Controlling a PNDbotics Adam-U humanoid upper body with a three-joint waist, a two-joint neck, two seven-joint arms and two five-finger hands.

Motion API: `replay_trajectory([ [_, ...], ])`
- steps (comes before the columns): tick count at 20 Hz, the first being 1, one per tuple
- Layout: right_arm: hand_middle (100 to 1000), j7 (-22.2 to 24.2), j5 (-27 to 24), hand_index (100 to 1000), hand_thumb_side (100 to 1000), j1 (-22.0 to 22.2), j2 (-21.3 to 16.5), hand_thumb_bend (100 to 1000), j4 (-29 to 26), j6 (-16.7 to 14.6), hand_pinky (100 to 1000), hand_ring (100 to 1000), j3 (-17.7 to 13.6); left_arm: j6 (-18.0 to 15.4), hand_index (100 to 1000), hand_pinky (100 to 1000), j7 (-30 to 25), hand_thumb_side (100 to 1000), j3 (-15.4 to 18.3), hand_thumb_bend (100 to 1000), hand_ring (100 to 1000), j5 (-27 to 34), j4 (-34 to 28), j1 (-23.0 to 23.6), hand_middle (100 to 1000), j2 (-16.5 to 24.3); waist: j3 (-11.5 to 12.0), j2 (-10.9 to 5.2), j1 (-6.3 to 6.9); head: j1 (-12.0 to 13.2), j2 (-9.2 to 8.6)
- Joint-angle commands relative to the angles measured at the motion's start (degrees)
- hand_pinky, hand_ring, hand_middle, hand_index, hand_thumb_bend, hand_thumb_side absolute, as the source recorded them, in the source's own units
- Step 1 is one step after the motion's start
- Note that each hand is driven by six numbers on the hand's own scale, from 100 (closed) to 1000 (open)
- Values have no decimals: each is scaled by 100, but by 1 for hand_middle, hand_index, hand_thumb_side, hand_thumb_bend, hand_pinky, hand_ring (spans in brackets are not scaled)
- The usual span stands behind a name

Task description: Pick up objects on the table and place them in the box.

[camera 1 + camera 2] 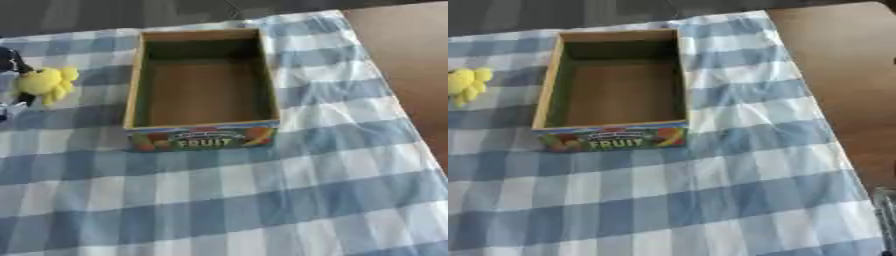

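Where the left robot hand [9, 62] (cut off) meets the yellow toy [48, 82], its grip is unreadable.

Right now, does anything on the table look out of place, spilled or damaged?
Nothing stands out. The box sits upright and empty on the checked cloth. The yellow toy is at the left edge, at the left hand.

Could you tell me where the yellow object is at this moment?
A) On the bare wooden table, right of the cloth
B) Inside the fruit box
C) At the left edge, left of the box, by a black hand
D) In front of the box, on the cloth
C: the yellow object is left of the empty box, by the left hand.
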Motion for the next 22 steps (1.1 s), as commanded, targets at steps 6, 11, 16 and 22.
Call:
replay_trajectory([
  [6,560,-58,-55,845,727,-70,-83,100,-100,-53,1000,897,-31,-43,509,528,-407,287,33,100,552,788,-595,-469,504,-180,-29,-217,-29,13,30],
  [11,562,-42,-100,844,726,-138,-36,100,-100,-88,1000,895,-7,53,504,526,-676,305,24,100,549,1131,-1054,-683,487,-552,-117,-245,-67,202,-5],
  [16,563,-32,-147,844,724,-219,21,100,-100,-126,1000,894,15,266,502,529,-928,323,34,100,548,1073,-1326,-999,471,-1068,-286,-229,-101,403,-51],
  [22,564,-34,-206,844,724,-328,85,100,-100,-180,1000,893,42,356,502,538,-981,323,-3,100,550,608,-1423,-1205,465,-1505,-491,-191,-85,649,-87],
])
